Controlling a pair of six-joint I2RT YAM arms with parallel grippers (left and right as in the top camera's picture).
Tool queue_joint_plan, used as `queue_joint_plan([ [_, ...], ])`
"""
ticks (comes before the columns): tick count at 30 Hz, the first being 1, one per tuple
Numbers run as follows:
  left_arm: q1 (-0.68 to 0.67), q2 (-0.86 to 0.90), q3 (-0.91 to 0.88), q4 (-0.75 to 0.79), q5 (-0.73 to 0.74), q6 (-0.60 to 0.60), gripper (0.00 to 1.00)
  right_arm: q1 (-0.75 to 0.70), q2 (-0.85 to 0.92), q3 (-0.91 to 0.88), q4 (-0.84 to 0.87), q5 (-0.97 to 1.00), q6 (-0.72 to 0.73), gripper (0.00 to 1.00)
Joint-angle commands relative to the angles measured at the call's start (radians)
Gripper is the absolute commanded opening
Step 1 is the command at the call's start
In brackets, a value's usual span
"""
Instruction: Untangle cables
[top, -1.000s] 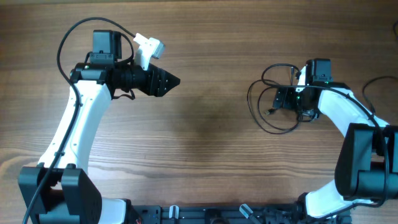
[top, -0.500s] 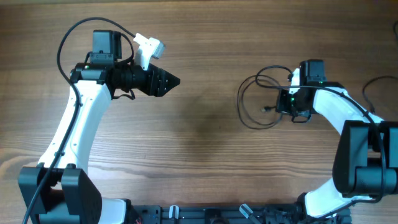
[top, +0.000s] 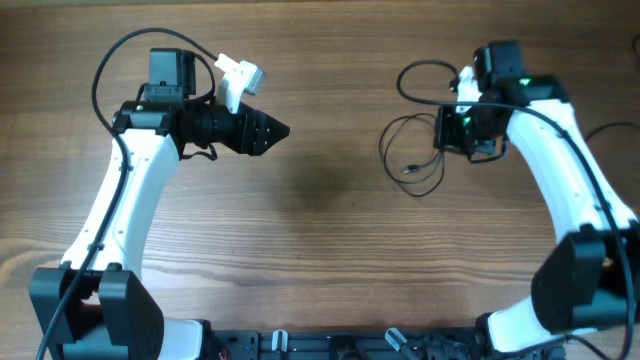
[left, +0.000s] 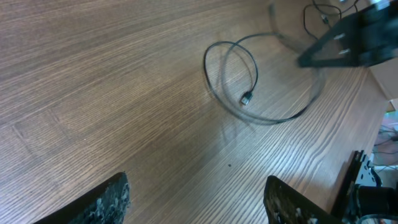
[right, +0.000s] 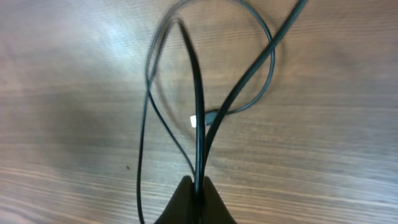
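Wood-grain table fills the overhead frame, grain running left to right, with a black mounting rail along the bottom edge. Left arm stands at left. Left gripper is upper left of centre, jaws apart, nothing between. Right arm is at right. Right gripper, upper right, is pinched closed on the cables. Thin black loops trail leftward on the table, with a plug inside the loops.

**Brown Wood-Grain Counter Under Soft Light**

A wooden counter fills every view, its brown grain running left to right in the overhead view. A pale sheen lies on it in the upper left of the right wrist view. At the right of the left wrist view its edge gives way to blurred clutter.
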Motion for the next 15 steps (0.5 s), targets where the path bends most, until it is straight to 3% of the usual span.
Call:
queue_joint_plan([
  [1,-0.004,0.008,0.003,-0.002,-0.003,0.021,0.71,0.002,-0.057,0.132,-0.123,0.055,-0.033,0.05],
  [15,-0.004,0.008,0.003,-0.013,-0.002,0.021,0.7,0.04,-0.143,0.618,-0.47,0.045,-0.075,0.05],
])
